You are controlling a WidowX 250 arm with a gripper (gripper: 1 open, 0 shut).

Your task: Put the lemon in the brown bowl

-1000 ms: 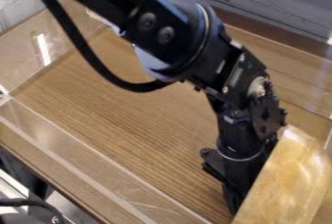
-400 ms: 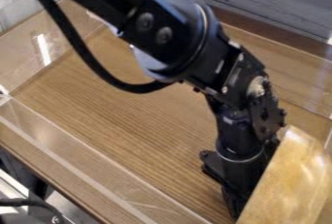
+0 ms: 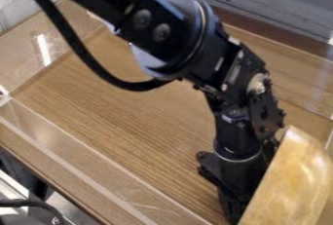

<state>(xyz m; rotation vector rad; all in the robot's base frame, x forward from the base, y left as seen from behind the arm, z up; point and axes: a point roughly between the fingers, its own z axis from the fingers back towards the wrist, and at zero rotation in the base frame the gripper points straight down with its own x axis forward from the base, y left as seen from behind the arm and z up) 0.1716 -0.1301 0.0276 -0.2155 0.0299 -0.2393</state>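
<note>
Single camera view, looking down over the arm's shoulder. Black robot arm (image 3: pixel 169 39) comes in from upper left, bulky round joint mid-frame, then a narrower wrist section dropping steeply toward the lower right. A black cable (image 3: pixel 92 54) loops off the arm's left side. Gripper (image 3: pixel 235 192) points almost straight down, its tip at the wood-grain surface (image 3: pixel 117 131), close against the left edge of the brown bowl (image 3: pixel 297 185). Only a slice of the bowl shows: pale, yellowish-brown wood with grain, cut off by the right and bottom frame edges. Jaws are dark against a dark body and hard to separate by eye; they read as pressed together, with nothing visibly between them. Lemon not visible anywhere in this view; cannot tell whether it sits behind the gripper or out of frame. The surface is ringed by a clear, shiny barrier with glare streaks along the left and lower-left sides. Pale plank wall (image 3: pixel 274 0) across the top right. Dark objects at the bottom-left corner, too cropped to identify.
</note>
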